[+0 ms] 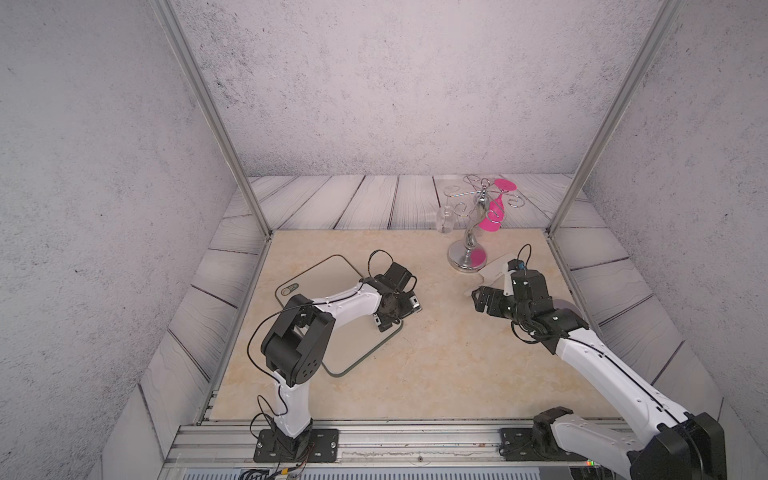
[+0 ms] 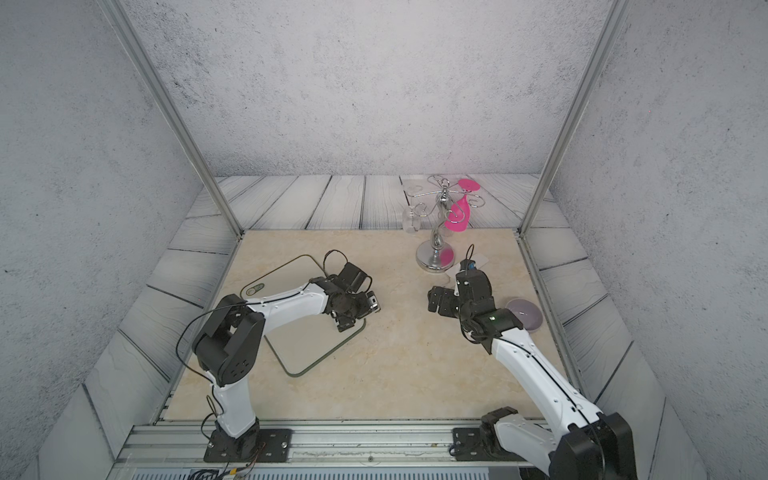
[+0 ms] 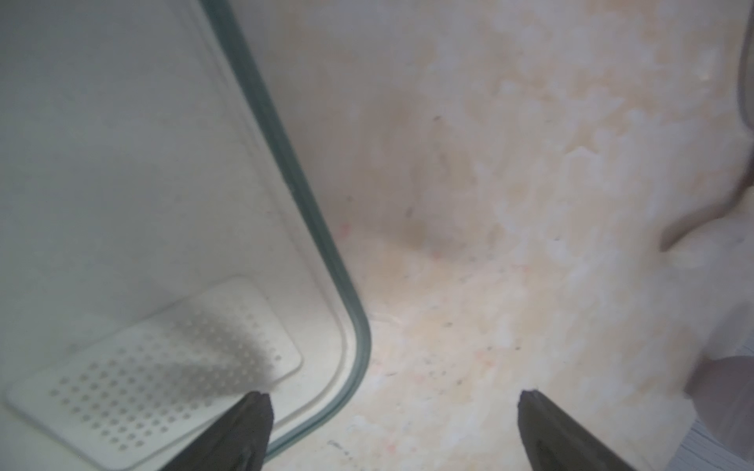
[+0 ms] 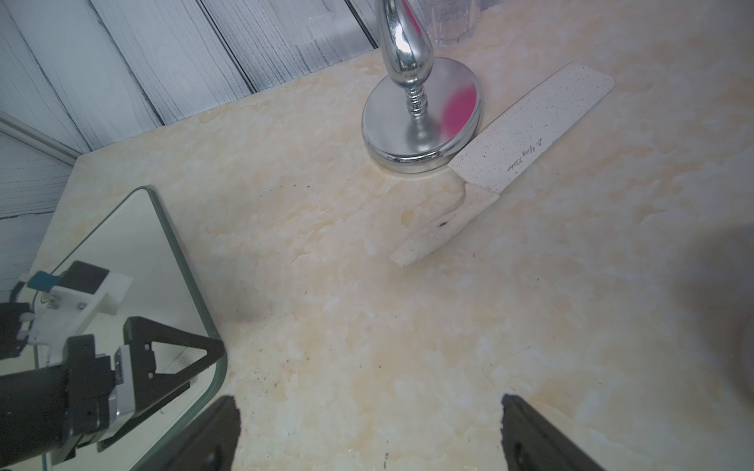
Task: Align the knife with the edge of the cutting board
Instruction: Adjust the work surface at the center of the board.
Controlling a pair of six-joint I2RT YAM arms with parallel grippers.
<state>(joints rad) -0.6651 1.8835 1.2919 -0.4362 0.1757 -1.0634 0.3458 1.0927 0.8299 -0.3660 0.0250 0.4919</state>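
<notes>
Cream-white and speckled, the knife (image 4: 526, 134) lies flat on the marble-patterned table (image 1: 436, 353), right of centre in both top views. Its broad blade is just beside the round base of the chrome stand (image 1: 465, 259); whether the two touch I cannot tell. Its long axis runs on a slant: the blade points toward the upper right of the frame and the curved handle toward the lower left, roughly toward the cutting board (image 1: 324, 278).

The right pincer (image 4: 367, 407) hangs over the table close to the handle end, released, with its two fingertips spread wide and nothing between them. In the right wrist view the knife lies ahead of those tips, handle nearer than blade, and its axis crosses the line between the fingertips at an angle rather than squarely. I judge the wrist needs a turn before the jaws can straddle the handle.

The board sits left of centre in both top views, turned cornerwise, with its handle hole at the leftmost corner. Its upper-right edge faces the knife across open table, and the two are well apart. The left pincer (image 3: 391, 403) is also released, hovering over the board's right corner with one fingertip above the board and the other above the table.

The right arm is plainly the nearer one to the knife. The coming move looks to be a reach to the handle, followed by a carry toward the lower left.
</notes>
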